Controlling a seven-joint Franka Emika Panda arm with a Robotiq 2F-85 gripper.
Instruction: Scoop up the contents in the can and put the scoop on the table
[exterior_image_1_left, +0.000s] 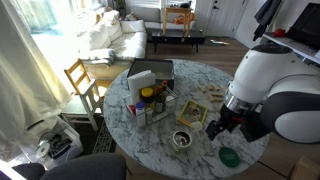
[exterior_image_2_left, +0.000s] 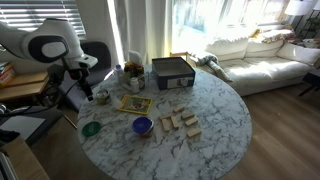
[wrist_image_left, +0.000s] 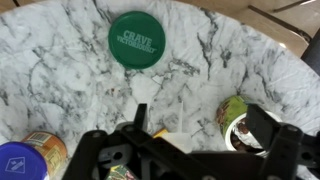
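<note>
Nearest the edge of the round white-and-grey marble table (exterior_image_2_left: 225, 115): a flat green round lid (exterior_image_2_left: 91, 129) and a small blue-lidded jar (exterior_image_2_left: 142, 126), set apart from each other. Just behind the lid the black gripper (wrist_image_left: 200, 120) hovers over the tabletop, fingers spread wide, nothing held. The short green-labelled can (exterior_image_1_left: 182, 139) stands upright on the table near it, untouched; the wrist view shows it beside one fingertip. Further back is a dark rectangular box (exterior_image_2_left: 172, 70).

Living room: sofa (exterior_image_2_left: 258, 62), marble table (exterior_image_2_left: 220, 118)
</note>
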